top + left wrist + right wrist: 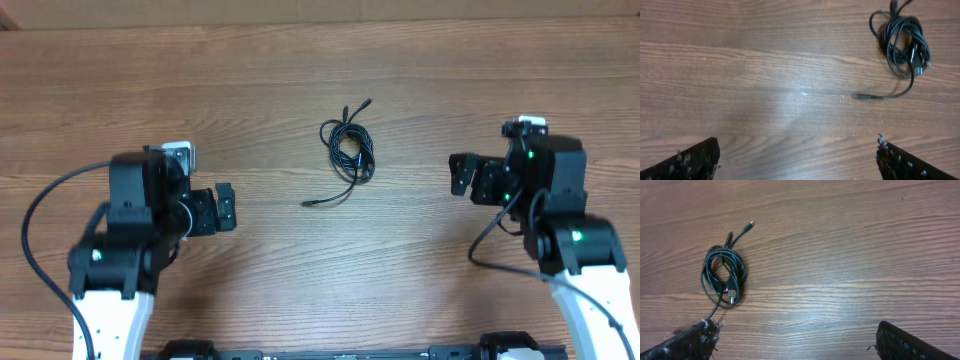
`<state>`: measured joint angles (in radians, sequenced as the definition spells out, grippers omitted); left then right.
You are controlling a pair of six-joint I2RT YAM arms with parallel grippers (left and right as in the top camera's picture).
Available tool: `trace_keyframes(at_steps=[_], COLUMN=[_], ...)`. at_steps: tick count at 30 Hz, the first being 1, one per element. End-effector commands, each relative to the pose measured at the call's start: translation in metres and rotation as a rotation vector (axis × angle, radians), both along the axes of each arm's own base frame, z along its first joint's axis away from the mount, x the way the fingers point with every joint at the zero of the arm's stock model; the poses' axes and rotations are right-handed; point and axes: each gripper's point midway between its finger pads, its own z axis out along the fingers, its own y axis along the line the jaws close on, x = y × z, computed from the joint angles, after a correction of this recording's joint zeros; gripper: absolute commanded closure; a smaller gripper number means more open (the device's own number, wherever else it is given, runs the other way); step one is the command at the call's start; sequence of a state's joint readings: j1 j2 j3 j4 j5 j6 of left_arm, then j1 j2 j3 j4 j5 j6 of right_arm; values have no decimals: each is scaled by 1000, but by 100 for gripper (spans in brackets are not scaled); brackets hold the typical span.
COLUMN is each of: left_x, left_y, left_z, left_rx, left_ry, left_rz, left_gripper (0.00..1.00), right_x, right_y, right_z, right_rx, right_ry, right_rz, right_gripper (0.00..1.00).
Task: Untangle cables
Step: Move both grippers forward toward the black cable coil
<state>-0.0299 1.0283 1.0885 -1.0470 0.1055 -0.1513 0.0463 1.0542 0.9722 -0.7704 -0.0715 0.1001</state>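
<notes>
My arms rest on a wooden table point(300, 290). My left gripper point(228, 205) and right gripper point(458, 177) both stand wide open and hold nothing. The cables point(357, 158) lie midway between them, well apart from both, in a small coiled tangle. They look light, limp and thin, and likely to slip. I'd pinch the loose tail point(335, 197) near its plug point(308, 204).

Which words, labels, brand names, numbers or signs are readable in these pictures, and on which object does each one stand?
No text can be read in any view.
The cables and the wooden table show no print.
The left gripper and the right gripper show no lettering.
The small white patches on top of the arms are too small to read.
</notes>
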Motion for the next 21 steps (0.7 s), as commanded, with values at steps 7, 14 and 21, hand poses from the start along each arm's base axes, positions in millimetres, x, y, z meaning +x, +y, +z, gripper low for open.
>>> trace_keyframes(at_steps=[7, 14, 21], left_x=[15, 46, 72], left_y=[-9, -24, -36], left_z=[-11, -3, 25], left_rx=[-67, -137, -124], left_ry=[92, 14, -42], left_rz=[-6, -57, -107], left_gripper=[0, 0, 0], right_x=[20, 32, 51], right_y=[20, 26, 59], right_z=[36, 44, 38], right_rx=[81, 86, 47], right_ry=[-116, -154, -74], right_rz=[74, 101, 225], right_gripper=[0, 0, 0])
